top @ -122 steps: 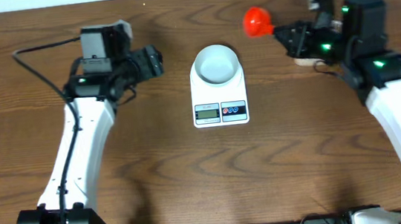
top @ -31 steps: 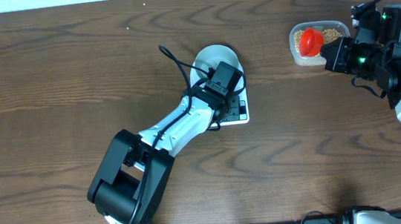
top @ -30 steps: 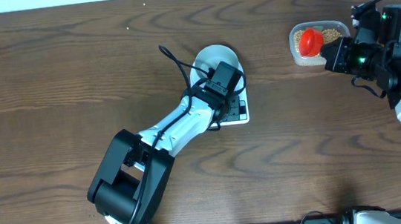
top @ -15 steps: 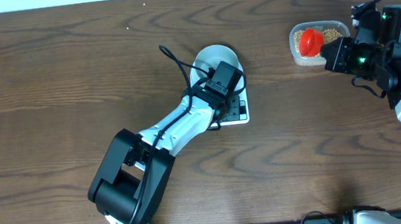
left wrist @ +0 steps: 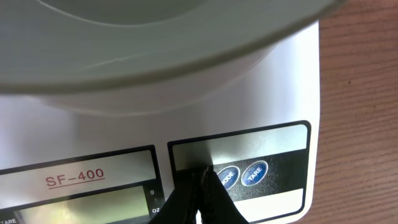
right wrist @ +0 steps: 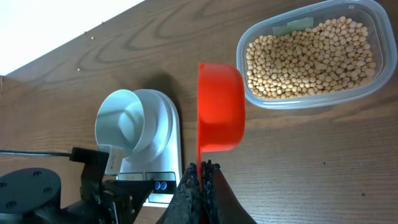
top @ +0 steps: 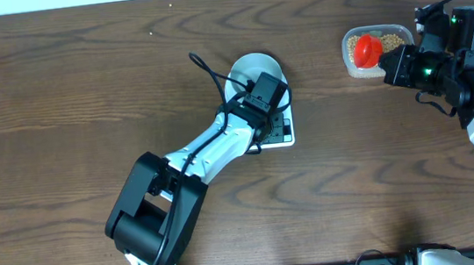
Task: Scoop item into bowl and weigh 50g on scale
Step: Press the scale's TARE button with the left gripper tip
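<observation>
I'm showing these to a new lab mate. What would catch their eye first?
First the bright red scoop, gripped by the right claw, at the clear tub of beans in the table's far right corner. Next the left arm, reaching to mid-table, with the shut left claw pointing down at the button panel of the scale. The white bowl sits on the scale, just behind the claw.

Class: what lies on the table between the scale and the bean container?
Nothing: in the overhead view, only bare tabletop separates the scale from the container.
</observation>
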Tool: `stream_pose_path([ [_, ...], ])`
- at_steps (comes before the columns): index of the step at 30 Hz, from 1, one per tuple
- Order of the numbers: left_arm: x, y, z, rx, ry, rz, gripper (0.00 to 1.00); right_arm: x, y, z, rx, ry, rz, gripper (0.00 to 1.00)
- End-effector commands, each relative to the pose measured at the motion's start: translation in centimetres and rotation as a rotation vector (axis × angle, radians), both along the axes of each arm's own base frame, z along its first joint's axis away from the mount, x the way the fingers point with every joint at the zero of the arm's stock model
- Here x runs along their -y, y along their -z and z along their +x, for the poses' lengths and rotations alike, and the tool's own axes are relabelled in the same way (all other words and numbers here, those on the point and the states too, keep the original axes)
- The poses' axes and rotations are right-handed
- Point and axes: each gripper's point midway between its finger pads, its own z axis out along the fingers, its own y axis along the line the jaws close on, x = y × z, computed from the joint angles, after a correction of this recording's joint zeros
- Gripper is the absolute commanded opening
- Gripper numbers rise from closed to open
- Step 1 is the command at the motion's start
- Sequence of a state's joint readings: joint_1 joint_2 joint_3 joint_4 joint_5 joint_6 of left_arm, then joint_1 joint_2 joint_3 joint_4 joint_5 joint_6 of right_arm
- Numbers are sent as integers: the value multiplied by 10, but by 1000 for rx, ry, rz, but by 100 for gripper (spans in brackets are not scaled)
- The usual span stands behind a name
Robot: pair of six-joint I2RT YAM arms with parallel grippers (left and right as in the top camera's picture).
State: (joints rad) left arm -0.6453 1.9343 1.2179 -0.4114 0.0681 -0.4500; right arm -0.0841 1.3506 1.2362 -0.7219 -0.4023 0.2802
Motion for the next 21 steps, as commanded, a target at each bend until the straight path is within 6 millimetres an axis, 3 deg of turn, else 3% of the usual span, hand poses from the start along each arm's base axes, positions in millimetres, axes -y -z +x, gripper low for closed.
stream_pose_path([
  [1, -18, 41, -13, -80, -27, 93, 7, 3, -8, 1, 24, 1, -15, 1],
  [12, -19, 37, -10, -74, -48, 81, 7, 3, -7, 0, 21, 1, -15, 1],
  [21, -8, -19, -1, 52, 32, 25, 7, 3, -7, 0, 20, 1, -14, 1],
])
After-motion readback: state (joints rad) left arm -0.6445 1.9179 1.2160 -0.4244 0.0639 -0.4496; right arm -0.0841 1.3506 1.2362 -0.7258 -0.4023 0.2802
